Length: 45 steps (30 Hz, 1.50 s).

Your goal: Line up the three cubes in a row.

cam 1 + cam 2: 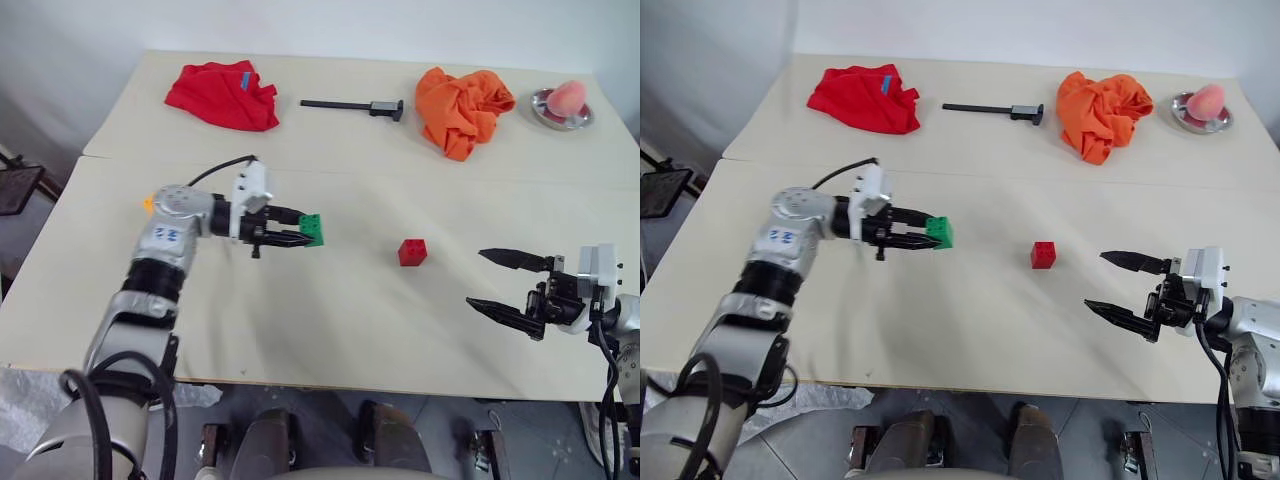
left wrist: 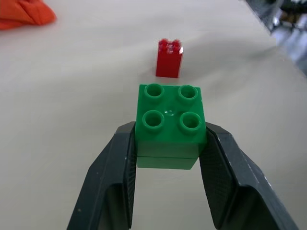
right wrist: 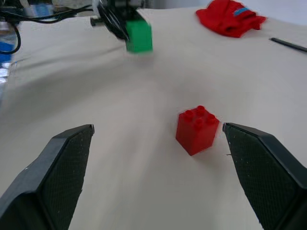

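In the left eye view, the green cube (image 1: pixel 314 229) is a small block, left of the middle of the frame, clamped in the left pincer (image 1: pixel 296 228) and lifted off the pale desk (image 1: pixel 330 320). The red cube (image 1: pixel 412 252) sits alone on the desk near the middle, with bare desk all around it. A bit of yellow-orange peeks out by the left arm at the left; I cannot tell what it is. The right pincer (image 1: pixel 487 280) is at the lower right with its two black fingers wide apart, near the desk's front edge. Along the top of the frame lie a red cloth (image 1: pixel 222 95), a black tool (image 1: pixel 352 106), an orange cloth (image 1: pixel 460 108) and a small dish (image 1: pixel 562 108). In the left wrist view, the green cube (image 2: pixel 169 125) shows four round studs, and the red cube (image 2: pixel 169 58) stands just past it, not touching. In the right wrist view, the red cube (image 3: pixel 196 129) sits out ahead of the open fingers (image 3: pixel 62 172), toward the right one.
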Available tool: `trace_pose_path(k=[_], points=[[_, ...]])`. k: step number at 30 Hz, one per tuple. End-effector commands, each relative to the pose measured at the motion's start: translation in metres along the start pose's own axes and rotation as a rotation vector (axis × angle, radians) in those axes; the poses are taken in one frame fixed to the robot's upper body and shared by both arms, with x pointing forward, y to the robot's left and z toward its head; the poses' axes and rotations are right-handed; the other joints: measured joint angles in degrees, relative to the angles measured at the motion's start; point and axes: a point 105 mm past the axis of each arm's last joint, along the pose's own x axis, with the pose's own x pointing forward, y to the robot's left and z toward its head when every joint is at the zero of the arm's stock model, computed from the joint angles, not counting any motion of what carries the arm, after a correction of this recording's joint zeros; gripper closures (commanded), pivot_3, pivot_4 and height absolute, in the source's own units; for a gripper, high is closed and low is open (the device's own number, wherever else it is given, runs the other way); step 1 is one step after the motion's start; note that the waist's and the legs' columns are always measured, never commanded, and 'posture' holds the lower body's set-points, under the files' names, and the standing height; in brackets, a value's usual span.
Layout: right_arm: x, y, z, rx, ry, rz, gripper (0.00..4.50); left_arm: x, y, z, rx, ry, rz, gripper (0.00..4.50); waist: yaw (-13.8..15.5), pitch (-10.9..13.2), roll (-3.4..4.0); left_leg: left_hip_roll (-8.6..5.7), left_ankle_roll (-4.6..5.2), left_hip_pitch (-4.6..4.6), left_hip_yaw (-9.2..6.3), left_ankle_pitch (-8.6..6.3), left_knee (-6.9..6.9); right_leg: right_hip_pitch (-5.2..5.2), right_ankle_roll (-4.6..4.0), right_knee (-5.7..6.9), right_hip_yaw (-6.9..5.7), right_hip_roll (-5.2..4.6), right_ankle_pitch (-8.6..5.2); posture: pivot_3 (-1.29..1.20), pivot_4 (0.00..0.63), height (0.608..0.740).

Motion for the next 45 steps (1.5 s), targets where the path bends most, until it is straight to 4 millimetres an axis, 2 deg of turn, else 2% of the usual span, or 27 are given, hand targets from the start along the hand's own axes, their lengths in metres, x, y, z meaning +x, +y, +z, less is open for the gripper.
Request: trace_pose_path(k=[1,8,12,14,17,21,23,26,29,33,35,37,39,42,45], points=[[-0.003,0.005,0.013,-0.033,-0.050,-0.052,0.00,0.006,0.002,-0.008,-0.002,0.060,-0.041,3.02,-0.53,0.01,-0.01,0.02,0.00,0.01,0.02,0.00,-0.05,-0.03,0.00,-0.01,-0.02,0.02,0.00,0.00,0.150,0.740],[-0.007,0.022,0.009,-0.005,-0.054,-0.102,0.00,0.020,0.005,-0.013,0.014,0.130,-0.056,3.02,-0.64,0.04,-0.07,0.03,0.02,-0.07,-0.01,-0.01,0.04,-0.03,0.04,-0.02,-0.07,0.01,0.02,0.00,0.150,0.740],[-0.005,0.029,0.005,0.013,-0.056,-0.108,0.00,0.021,-0.007,-0.017,0.026,0.174,-0.168,3.02,-0.39,0.04,-0.07,0.02,0.03,-0.06,-0.02,-0.01,0.07,-0.01,0.04,-0.01,-0.06,0.00,0.03,0.00,0.150,0.740],[-0.004,0.029,0.005,0.013,-0.059,-0.110,0.00,0.020,-0.001,-0.017,0.037,0.179,-0.118,2.27,-0.33,0.04,-0.07,0.02,0.03,-0.06,-0.02,-0.01,0.07,-0.01,0.04,-0.01,-0.06,0.00,0.03,0.00,0.150,0.740],[-0.002,0.028,0.004,0.014,-0.065,-0.107,0.00,0.018,0.009,-0.007,0.070,0.125,-0.043,1.36,-0.23,0.04,-0.07,0.04,0.03,-0.05,-0.04,-0.01,0.06,-0.01,0.04,0.00,-0.06,0.00,0.03,0.00,0.150,0.740],[0.007,0.028,0.005,0.018,-0.083,-0.079,0.00,0.001,0.005,0.006,0.121,-0.008,-0.051,0.14,-0.29,0.04,-0.07,0.04,0.03,-0.05,-0.04,-0.01,0.08,-0.01,0.04,0.00,-0.06,0.00,0.03,0.00,0.150,0.740],[0.015,0.025,0.007,0.021,-0.102,-0.060,0.00,-0.021,-0.002,-0.002,0.135,-0.039,-0.041,0.04,-0.88,0.02,-0.04,0.05,0.03,-0.03,-0.04,-0.01,0.07,-0.01,0.04,0.02,-0.06,0.00,0.03,0.00,0.150,0.740],[0.029,0.015,0.009,0.029,-0.124,-0.063,0.00,-0.054,-0.009,-0.009,0.130,-0.122,0.084,0.04,-2.14,0.00,0.00,0.11,0.02,0.10,-0.01,-0.01,0.03,-0.02,0.02,0.10,0.00,0.02,0.01,0.00,0.150,0.740],[0.048,0.006,0.015,0.034,-0.171,-0.053,0.00,-0.096,-0.022,-0.013,0.135,-0.242,0.359,0.04,-2.49,0.01,-0.01,0.13,0.02,0.05,-0.11,0.00,0.09,-0.04,-0.01,0.19,-0.02,0.00,0.00,0.00,0.150,0.740],[0.071,0.006,0.020,-0.011,-0.202,0.047,0.00,-0.151,-0.064,-0.036,0.069,-0.251,0.704,0.04,-2.58,0.02,-0.02,0.13,0.02,0.10,-0.63,-0.01,0.10,-0.04,-0.01,0.26,0.09,-0.05,0.00,0.00,0.150,0.740],[0.074,0.005,0.021,-0.016,-0.211,0.062,0.00,-0.160,-0.075,-0.038,0.039,-0.252,0.776,0.04,-1.93,0.02,-0.02,0.18,0.02,0.09,-0.68,-0.01,0.12,-0.03,-0.01,0.25,0.09,-0.09,0.00,0.00,0.150,0.740],[0.091,0.008,0.026,-0.050,-0.233,0.129,0.00,-0.202,-0.111,-0.067,-0.032,-0.243,1.086,0.04,-1.17,0.01,-0.03,0.18,0.02,0.05,-0.87,-0.01,0.22,0.08,-0.01,0.26,0.04,-0.18,0.00,0.00,0.150,0.740],[0.101,0.011,0.030,-0.075,-0.242,0.184,0.00,-0.229,-0.145,-0.087,-0.088,-0.197,1.296,0.04,-1.24,-0.03,0.03,0.18,0.09,0.16,-0.77,-0.05,0.27,0.15,0.05,0.23,0.23,-0.25,0.03,0.00,0.150,0.740],[0.104,0.015,0.034,-0.089,-0.246,0.229,0.00,-0.249,-0.174,-0.095,-0.149,-0.231,1.506,0.04,-0.37,-0.04,-0.07,0.18,0.10,0.13,-0.76,-0.07,0.25,0.14,0.05,0.19,0.17,-0.23,0.04,0.00,0.150,0.740],[0.104,0.018,0.036,-0.086,-0.246,0.247,0.00,-0.251,-0.186,-0.094,-0.193,-0.268,1.577,0.04,0.82,-0.06,-0.11,0.18,0.10,0.06,-0.90,-0.07,0.41,0.20,0.05,0.21,0.04,-0.24,0.04,0.00,0.150,0.740]])
